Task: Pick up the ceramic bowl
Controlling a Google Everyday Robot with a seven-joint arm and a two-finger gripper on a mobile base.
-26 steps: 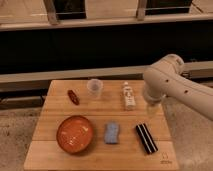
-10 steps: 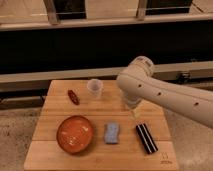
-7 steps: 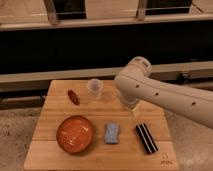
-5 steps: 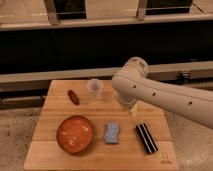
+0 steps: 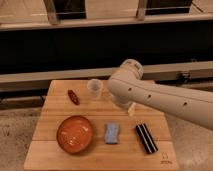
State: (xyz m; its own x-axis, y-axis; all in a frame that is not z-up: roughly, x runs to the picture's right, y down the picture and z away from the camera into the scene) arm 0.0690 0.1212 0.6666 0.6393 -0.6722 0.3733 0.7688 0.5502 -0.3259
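The ceramic bowl (image 5: 75,133) is wide, shallow and glossy orange-red. It sits on the wooden table (image 5: 55,155) at the front left. My arm (image 5: 160,97) reaches in from the right, over the middle of the table. My gripper (image 5: 121,103) hangs at the arm's lower end, above the table's centre. It is to the right of the bowl and farther back, well apart from it. Nothing shows in the gripper.
A small clear plastic cup (image 5: 94,87) stands at the back centre. A small red-brown item (image 5: 73,96) lies at the back left. A blue sponge (image 5: 112,133) lies right of the bowl. A black bar (image 5: 146,137) lies at the front right. A white bottle (image 5: 131,109) is hidden behind the arm.
My arm has swung left from the table's right side toward its middle and now covers the white bottle. The bowl and the other items have not moved.
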